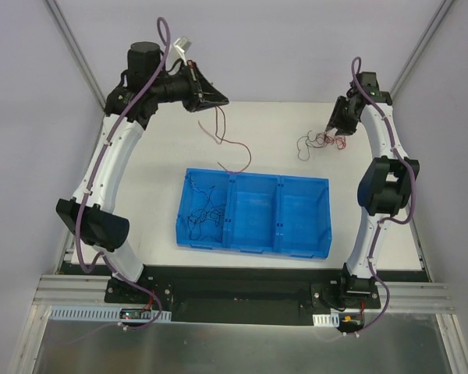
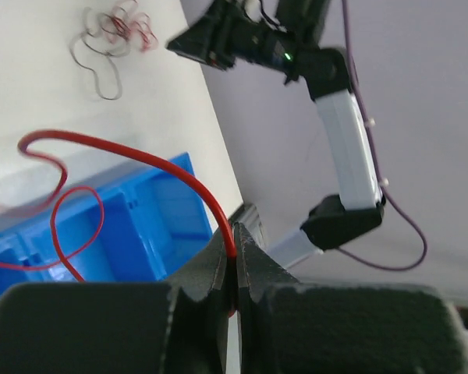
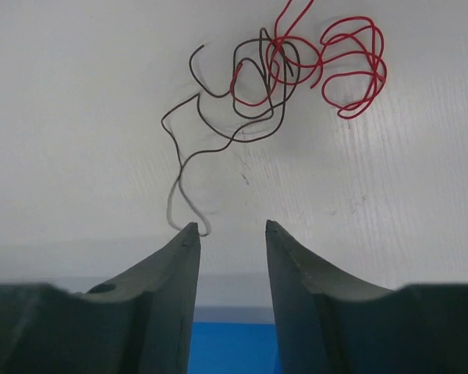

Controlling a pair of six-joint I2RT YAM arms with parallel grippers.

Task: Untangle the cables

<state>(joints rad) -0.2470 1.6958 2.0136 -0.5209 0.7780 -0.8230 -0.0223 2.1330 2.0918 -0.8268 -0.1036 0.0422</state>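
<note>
1. Near the arm bases, a blue tray (image 1: 253, 243) sits on the white table (image 1: 296, 125). It has three boxes in a row.
2. In the tray's left box lies a loose bunch of dark cables (image 1: 203, 210).
3. Just past the tray's far rim, the low end of a red cable (image 1: 235, 148) curls close to the table. From there the cable runs up in loops to the left claw (image 2: 235, 234).
4. The left claw is up in the air over the far left part of the table. Its two fingers are pressed together and pinch the top end of the red cable.
5. On the far right, the right claw (image 3: 232, 227) is low over the table with its fingers spread apart. A bent loop of a dark cable lies just beside one fingertip.
6. Just beyond that claw, a knot of red and dark cables (image 3: 288, 70) lies flat on the table, well apart from the tray.
</note>
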